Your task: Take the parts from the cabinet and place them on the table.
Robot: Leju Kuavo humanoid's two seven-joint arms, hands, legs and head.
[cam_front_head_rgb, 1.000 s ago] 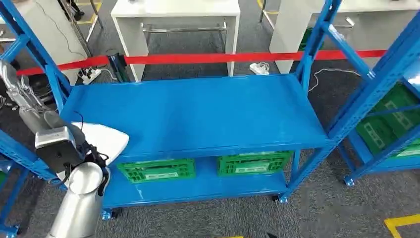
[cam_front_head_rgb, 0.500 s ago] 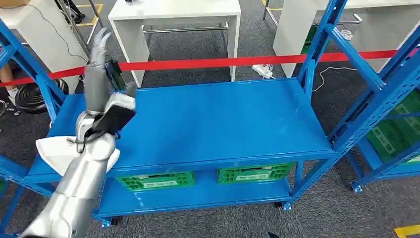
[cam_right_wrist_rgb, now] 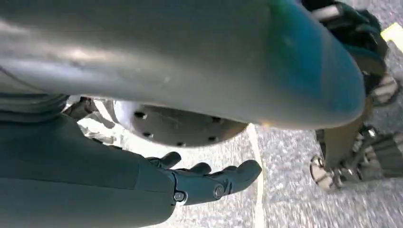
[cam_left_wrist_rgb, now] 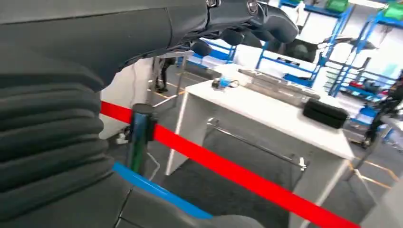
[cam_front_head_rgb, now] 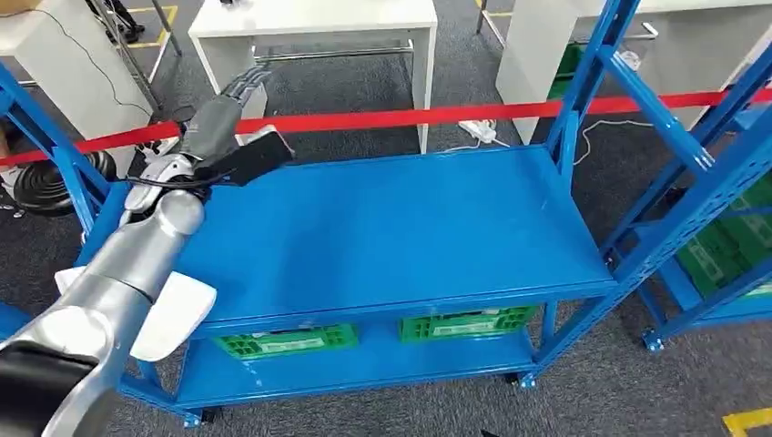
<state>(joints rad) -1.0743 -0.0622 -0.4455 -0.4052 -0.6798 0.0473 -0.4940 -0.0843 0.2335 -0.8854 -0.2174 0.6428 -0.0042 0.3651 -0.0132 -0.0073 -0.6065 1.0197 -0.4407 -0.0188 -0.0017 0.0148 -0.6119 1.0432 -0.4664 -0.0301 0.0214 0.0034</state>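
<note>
Left hand (cam_front_head_rgb: 221,116) raised above far-left corner of blue metal shelf rack (cam_front_head_rgb: 382,228), fingers stretched out and apart, holding nothing. White flat part (cam_front_head_rgb: 177,314) juts out over near-left corner of rack's top shelf, partly hidden behind silver left arm (cam_front_head_rgb: 127,273). Right hand (cam_right_wrist_rgb: 209,183) hangs over grey floor, fingers loosely extended, empty. Two green plastic crates (cam_front_head_rgb: 464,323) on lower shelf. Red barrier tape (cam_front_head_rgb: 437,115) beyond rack; white tabletop (cam_front_head_rgb: 319,16) behind tape.
</note>
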